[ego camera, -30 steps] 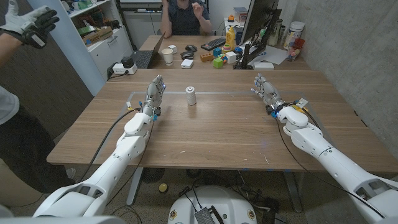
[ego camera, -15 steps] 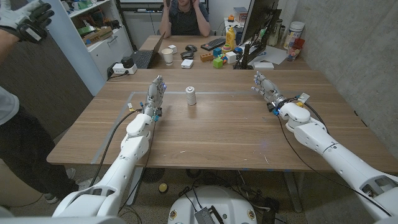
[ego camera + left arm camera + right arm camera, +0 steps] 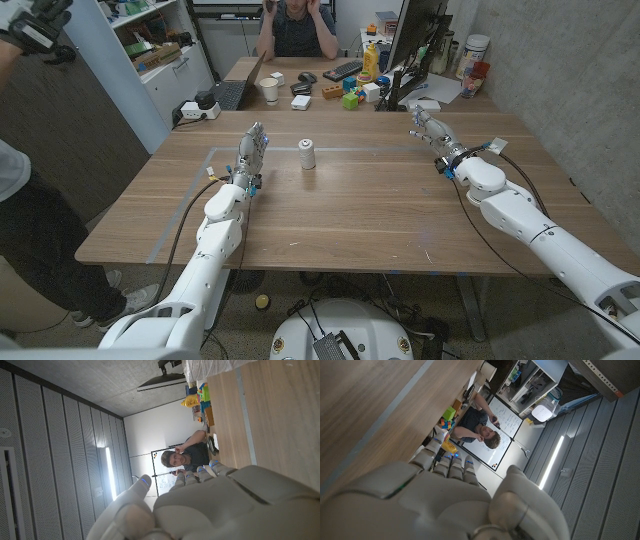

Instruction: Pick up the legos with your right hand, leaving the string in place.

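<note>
1. Presently both arms reach forward over the wooden table (image 3: 330,215). The left hand (image 3: 249,157) stands near the table's left-centre, fingers up and close together, holding nothing.
2. The right hand (image 3: 428,128) is out near the far right edge, fingers extended toward the far desk, nothing in them. How far the fingers are spread is hard to tell in the head view. In the right wrist view the fingertips (image 3: 451,462) sit side by side, near pressed together.
3. Task object: the coloured legos (image 3: 352,95) sit in a cluster on the far desk (image 3: 330,62) behind the table, beside a keyboard (image 3: 343,70) and a monitor (image 3: 412,40). They lie beyond the table's far edge, ahead and to the left of the right hand.
4. The string is on a small white spool standing upright on the table just beside the left hand.
5. Judgement: the right hand's forward placement suits an approach toward the legos; the left hand appears parked out of the way, since the task calls for the right only.
6. Containers: a white cup (image 3: 270,90) stands on the far desk; contents unreadable.
7. A person (image 3: 297,22) sits behind the far desk; another's gloved hand (image 3: 38,22) shows at the upper left edge.
</note>
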`<state>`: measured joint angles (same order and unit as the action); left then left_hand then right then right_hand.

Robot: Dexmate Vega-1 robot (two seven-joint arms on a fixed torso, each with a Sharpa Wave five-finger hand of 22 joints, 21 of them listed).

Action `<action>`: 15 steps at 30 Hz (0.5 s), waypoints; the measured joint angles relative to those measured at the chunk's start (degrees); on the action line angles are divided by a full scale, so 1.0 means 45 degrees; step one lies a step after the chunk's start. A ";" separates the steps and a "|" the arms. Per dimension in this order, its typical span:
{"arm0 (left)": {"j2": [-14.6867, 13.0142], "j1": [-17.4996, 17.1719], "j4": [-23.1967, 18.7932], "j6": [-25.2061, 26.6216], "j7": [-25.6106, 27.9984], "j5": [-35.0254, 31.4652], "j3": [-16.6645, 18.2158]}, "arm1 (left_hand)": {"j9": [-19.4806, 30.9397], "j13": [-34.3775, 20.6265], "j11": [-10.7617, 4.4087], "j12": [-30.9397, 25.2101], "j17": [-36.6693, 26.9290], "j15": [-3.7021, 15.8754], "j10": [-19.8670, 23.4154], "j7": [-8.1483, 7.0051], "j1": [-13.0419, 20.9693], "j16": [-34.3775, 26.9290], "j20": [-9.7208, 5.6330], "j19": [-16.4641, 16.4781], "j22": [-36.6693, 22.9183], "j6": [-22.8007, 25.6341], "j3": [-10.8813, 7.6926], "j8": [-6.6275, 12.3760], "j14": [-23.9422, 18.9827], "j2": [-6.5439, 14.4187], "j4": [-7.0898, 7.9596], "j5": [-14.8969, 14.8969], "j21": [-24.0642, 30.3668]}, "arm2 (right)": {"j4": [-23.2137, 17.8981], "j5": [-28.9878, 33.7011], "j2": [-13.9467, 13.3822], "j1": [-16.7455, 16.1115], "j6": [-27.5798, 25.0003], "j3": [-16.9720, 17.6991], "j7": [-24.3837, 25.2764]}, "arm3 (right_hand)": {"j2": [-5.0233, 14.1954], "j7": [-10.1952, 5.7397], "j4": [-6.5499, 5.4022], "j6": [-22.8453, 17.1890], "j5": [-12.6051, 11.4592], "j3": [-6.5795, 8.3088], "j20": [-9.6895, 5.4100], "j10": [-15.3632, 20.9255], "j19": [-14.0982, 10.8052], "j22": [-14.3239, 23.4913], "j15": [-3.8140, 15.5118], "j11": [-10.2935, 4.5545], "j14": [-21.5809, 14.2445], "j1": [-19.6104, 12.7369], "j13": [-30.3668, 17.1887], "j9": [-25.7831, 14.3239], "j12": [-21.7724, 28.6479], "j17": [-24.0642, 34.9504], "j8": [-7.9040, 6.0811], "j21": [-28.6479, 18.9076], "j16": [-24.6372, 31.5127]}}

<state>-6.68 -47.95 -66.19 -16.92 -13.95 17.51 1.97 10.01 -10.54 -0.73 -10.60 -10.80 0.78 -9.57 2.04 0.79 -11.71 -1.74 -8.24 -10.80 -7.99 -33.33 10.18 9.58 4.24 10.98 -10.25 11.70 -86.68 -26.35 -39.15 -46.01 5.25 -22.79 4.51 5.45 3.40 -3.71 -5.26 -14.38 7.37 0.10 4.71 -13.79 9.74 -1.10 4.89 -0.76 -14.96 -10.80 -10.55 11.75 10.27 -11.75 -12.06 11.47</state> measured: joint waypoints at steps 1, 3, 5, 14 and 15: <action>0.0068 -0.0011 -0.0023 0.0008 -0.0029 -0.0055 0.0074 | 0.0000 0.0001 0.0000 0.0000 0.0000 0.0000 0.0000 0.0000 0.0000 0.0000 0.0000 0.0000 0.0000 0.0000 0.0000 0.0000 0.0000 0.0000 0.0000 0.0000 0.0000 | -0.0143 0.0209 -0.0087 -0.0030 -0.0053 0.0027 0.0175 | -0.0003 0.0004 0.0026 -0.0029 0.0000 0.0026 -0.0008 0.0072 -0.0008 0.0000 0.0020 -0.0021 -0.0020 -0.0003 0.0000 0.0000 0.0058 0.0000 0.0000 -0.0006 0.0000; 0.0068 -0.0011 -0.0023 0.0015 -0.0076 -0.0138 0.0074 | -0.0001 0.0001 0.0000 0.0000 0.0000 0.0000 0.0000 0.0000 0.0000 0.0000 0.0000 0.0000 0.0000 0.0000 0.0000 0.0000 0.0000 0.0000 0.0000 0.0000 0.0000 | -0.0305 0.0209 -0.0186 -0.0055 -0.0053 0.0064 0.0175 | -0.0042 -0.0002 0.0089 -0.0138 0.0000 0.0016 0.0024 0.0118 -0.0112 0.0000 -0.0049 -0.0060 -0.0088 -0.0042 0.0000 0.0000 0.0099 0.0000 0.0000 -0.0006 0.0000; 0.0182 -0.0029 -0.0023 0.0024 -0.0114 -0.0215 0.0074 | 0.0000 0.0001 0.0000 0.0000 0.0000 0.0000 0.0000 0.0000 0.0000 0.0000 0.0000 0.0000 0.0009 0.0000 0.0041 0.0000 0.0000 0.0000 -0.0041 0.0000 0.0000 | -0.0561 0.0209 -0.0351 -0.0107 -0.0053 0.0113 0.0175 | -0.0052 0.0016 0.0105 -0.0155 0.0000 0.0000 -0.0024 0.0118 -0.0159 0.0000 -0.0002 -0.0061 -0.0135 -0.0052 0.0000 0.0001 0.0099 -0.0001 0.0000 -0.0006 0.0000; 0.0364 -0.0023 -0.0056 0.0027 -0.0264 -0.0431 0.0407 | -0.0001 0.0001 0.0000 0.0000 0.0001 0.0000 0.0000 0.0000 -0.0069 0.0000 0.0000 0.0000 0.0033 0.0001 0.0083 0.0000 0.0000 -0.0069 0.0001 0.0000 0.0000 | -0.1525 0.1647 -0.0882 -0.0306 -0.0642 0.0355 0.1393 | -0.0170 -0.0004 0.0249 -0.0311 -0.0001 0.0039 -0.0091 0.0232 -0.0316 -0.0001 0.0061 -0.0084 -0.0295 -0.0170 0.0001 0.0002 0.0099 -0.0033 0.0000 -0.0005 0.0000; 0.0372 -0.0020 -0.0054 0.0028 -0.0275 -0.0462 0.0415 | -0.0001 0.0002 0.0000 0.0000 0.0001 0.0000 0.0000 0.0000 -0.0069 0.0000 0.0000 0.0000 0.0033 0.0000 0.0083 0.0000 0.0000 -0.0069 0.0001 0.0000 0.0000 | -0.1621 0.1699 -0.0929 -0.0330 -0.0667 0.0376 0.1438 | -0.0170 -0.0005 0.0249 -0.0311 0.0000 0.0039 -0.0091 0.0231 -0.0316 -0.0001 0.0061 -0.0084 -0.0294 -0.0170 0.0001 0.0001 0.0099 -0.0033 0.0000 -0.0005 0.0000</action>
<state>-5.01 -48.04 -66.43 -16.79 -15.19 15.43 3.84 10.01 -10.53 -0.73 -10.59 -10.79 0.79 -9.57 2.04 0.48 -11.71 -1.74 -8.23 -10.65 -7.99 -32.96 10.18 9.58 3.94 10.99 -10.25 11.70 -93.98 -18.70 -43.33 -47.50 2.24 -21.09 10.98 4.69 3.38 -2.59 -6.66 -14.38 7.54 -0.31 5.75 -15.21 9.74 -0.83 4.52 -2.08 -15.72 -10.79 -10.54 12.19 10.12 -11.75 -12.09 11.47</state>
